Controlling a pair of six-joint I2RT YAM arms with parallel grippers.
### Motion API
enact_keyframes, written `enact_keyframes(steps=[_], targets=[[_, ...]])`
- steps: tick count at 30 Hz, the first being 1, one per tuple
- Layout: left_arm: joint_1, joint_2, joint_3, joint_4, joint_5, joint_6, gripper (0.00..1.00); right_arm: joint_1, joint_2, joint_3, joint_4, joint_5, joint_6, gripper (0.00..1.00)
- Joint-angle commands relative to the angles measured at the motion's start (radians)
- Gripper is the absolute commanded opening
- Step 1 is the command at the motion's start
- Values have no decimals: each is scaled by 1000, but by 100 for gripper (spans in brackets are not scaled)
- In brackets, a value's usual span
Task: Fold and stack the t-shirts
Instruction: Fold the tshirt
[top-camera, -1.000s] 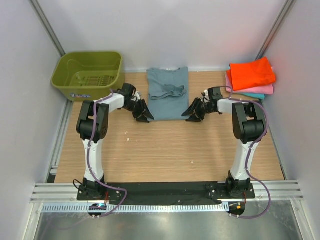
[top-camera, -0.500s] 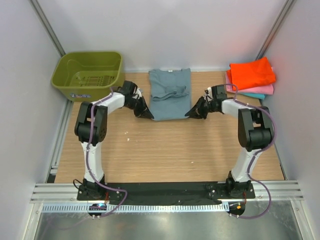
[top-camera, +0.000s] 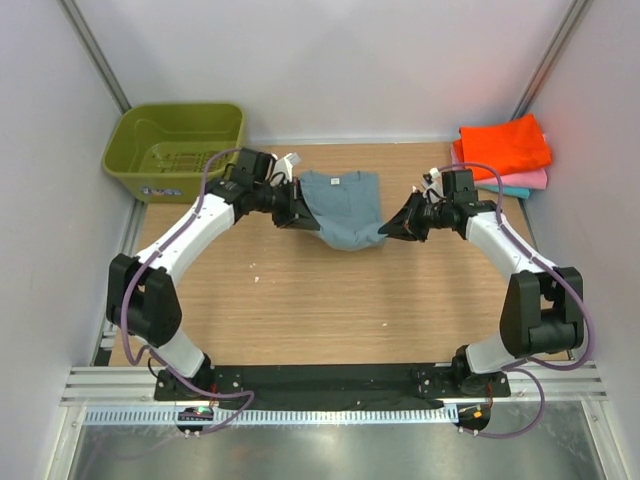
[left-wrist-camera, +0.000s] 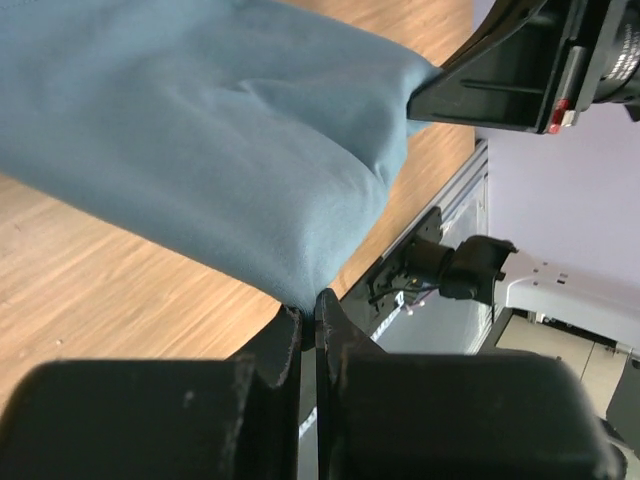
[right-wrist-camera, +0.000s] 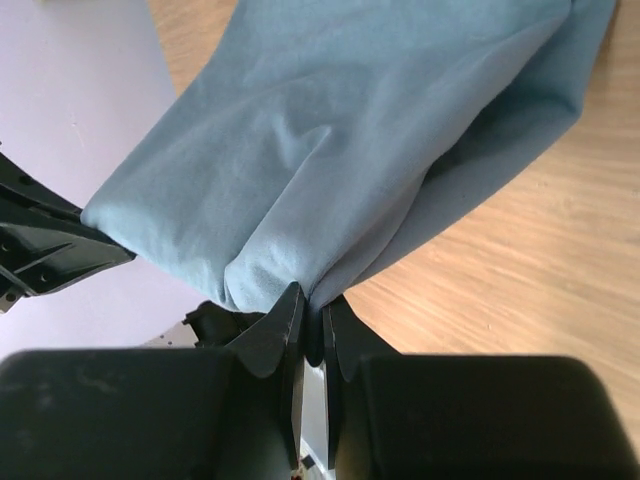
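The left end effector (left-wrist-camera: 308, 316) and right end effector (right-wrist-camera: 312, 302) each pinch a side edge of the blue-grey shirt (top-camera: 345, 208), which sags over the table (top-camera: 330, 300), light, limp cloth likely best gripped at edges or corners.
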Motion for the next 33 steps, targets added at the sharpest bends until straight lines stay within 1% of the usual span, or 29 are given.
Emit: enact_keyframes(steps=[1,4,8,11,14,16,18,19,20,21,22,23,24,25,26,27,28,29,31,32,33], targets=[[-5,-53,-41,-37,-8,42,0,2,-73,-9,-48,-12,-30,11],[-4,-68,-72,-45,-25,51,0,2,-85,-11,-49,-6,-38,11],[12,-74,-96,-59,-39,55,0,2,-64,24,-19,-1,-33,11],[44,-58,-99,-51,-48,42,0,2,1,67,24,-3,-19,11],[85,-27,-57,-16,-45,36,0,2,62,138,57,-1,-16,11],[111,21,11,4,-43,35,0,2,136,187,76,-3,-8,11],[131,88,64,13,-43,38,0,2,226,283,93,-4,-8,11],[138,116,126,30,-43,39,0,3,264,358,115,-1,-7,11],[142,152,158,38,-56,41,0,2,298,395,129,2,-2,11],[148,189,204,42,-62,54,0,2,333,432,186,5,16,11],[151,276,251,59,-72,62,0,2,422,472,217,13,27,11],[151,321,363,65,-92,74,0,5,465,559,244,20,39,12],[147,370,429,52,-158,128,4,5,517,607,289,22,35,27],[142,453,492,35,-216,156,24,7,589,656,290,40,0,35],[135,475,558,21,-273,189,41,10,619,751,270,63,-28,46],[119,487,636,1,-393,212,56,10,634,784,258,74,-42,71],[115,489,661,-4,-437,234,73,8,639,805,256,68,-54,78],[109,472,675,-7,-462,242,76,8,625,816,255,50,-62,83],[104,441,674,-25,-481,260,78,2,587,781,233,37,-96,91],[102,392,662,-33,-482,262,78,0,544,763,219,31,-105,91],[102,369,614,-42,-482,266,78,-10,515,738,203,31,-110,92]])
